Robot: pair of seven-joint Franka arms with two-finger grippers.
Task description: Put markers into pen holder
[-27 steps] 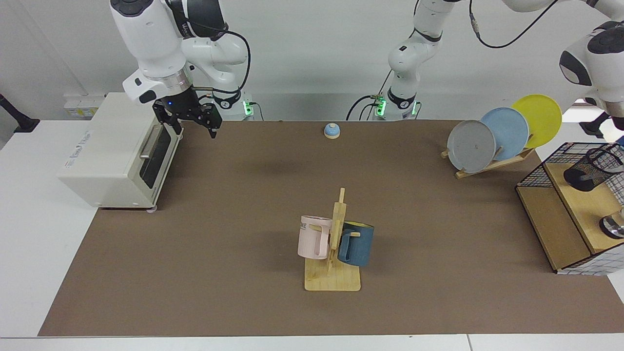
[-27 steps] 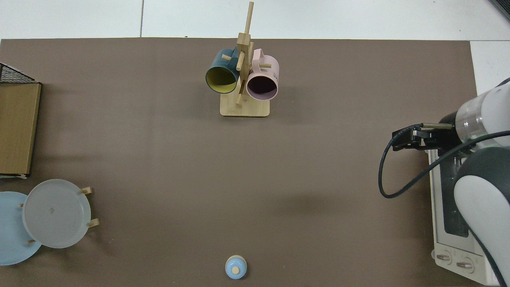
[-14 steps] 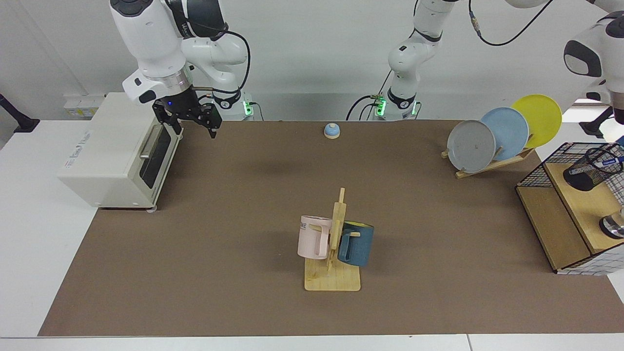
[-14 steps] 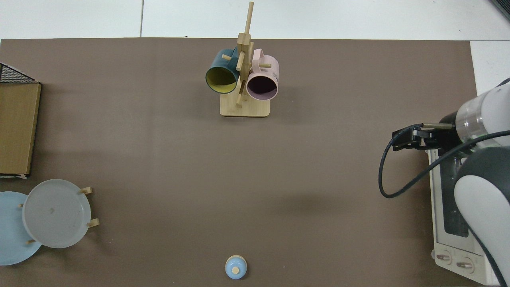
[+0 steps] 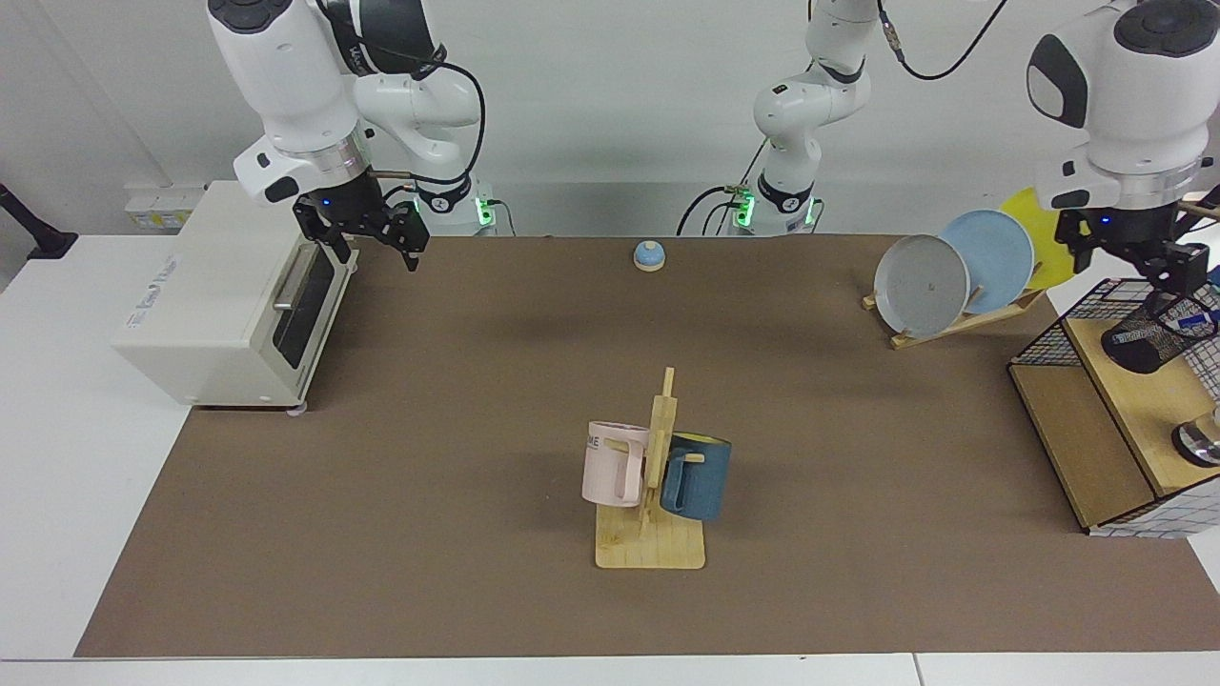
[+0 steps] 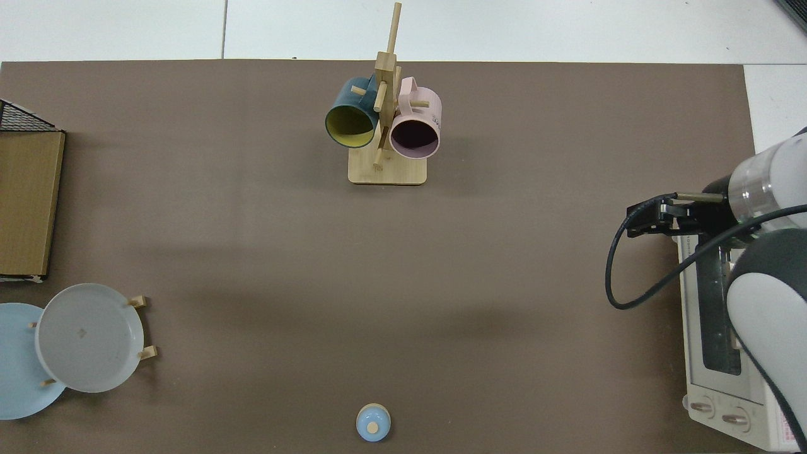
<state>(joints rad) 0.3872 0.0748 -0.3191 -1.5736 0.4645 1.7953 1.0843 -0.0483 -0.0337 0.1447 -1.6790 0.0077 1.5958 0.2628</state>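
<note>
Now the blue-capped marker (image 5: 1191, 317) is seen lying aslant in the mesh pen holder (image 5: 1148, 339) just beneath the released, empty left gripper (image 5: 1174, 276), while the right gripper (image 5: 367, 233) waits far off, fingers parted.

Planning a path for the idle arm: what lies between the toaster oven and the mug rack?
Only bare brown mat, as the top view shows, between the oven and the rack.

Bright, even overhead light, soft diffuse shadows on the brown mat (image 5: 457, 400), perhaps slight edge distortion, no glare
</note>
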